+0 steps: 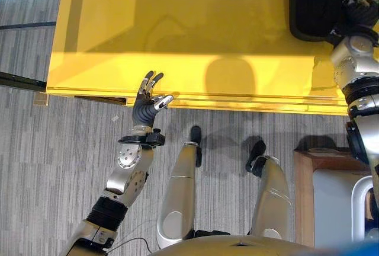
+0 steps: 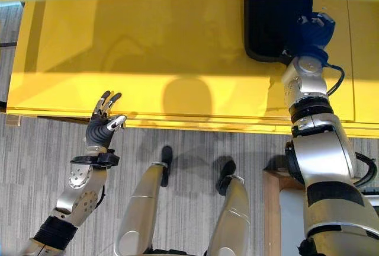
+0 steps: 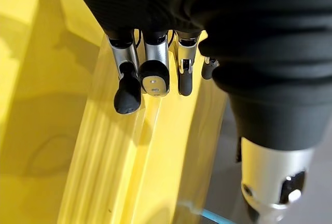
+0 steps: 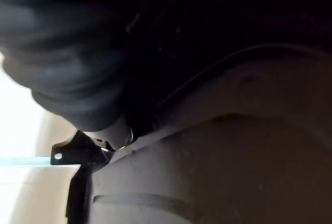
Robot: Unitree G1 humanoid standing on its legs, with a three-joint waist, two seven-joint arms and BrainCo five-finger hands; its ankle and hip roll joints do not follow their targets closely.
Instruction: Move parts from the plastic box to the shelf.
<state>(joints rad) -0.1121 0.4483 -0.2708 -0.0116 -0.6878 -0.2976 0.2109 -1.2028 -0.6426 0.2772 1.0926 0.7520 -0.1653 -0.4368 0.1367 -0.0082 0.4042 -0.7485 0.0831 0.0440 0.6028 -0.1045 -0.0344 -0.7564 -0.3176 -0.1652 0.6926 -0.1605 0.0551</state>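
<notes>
Yellow shelf (image 1: 195, 60) across the top. Black part (image 2: 269, 28) flat on it, far right; looks rigid, moulded, light, probably slick, so best taken at an edge. Right hand (image 2: 311, 34) at the part's right edge, finger state impossible to tell. Left hand (image 1: 147, 103) at the shelf's front lip, fingers (image 3: 154, 76) loosely straight, holding nothing.

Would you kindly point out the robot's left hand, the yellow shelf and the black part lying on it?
left hand (image 1: 144, 107), left eye view, on its dark palm.
yellow shelf (image 1: 195, 25), left eye view, on its bare top surface.
black part (image 2: 269, 28), right eye view, on its flat dark face.
</notes>
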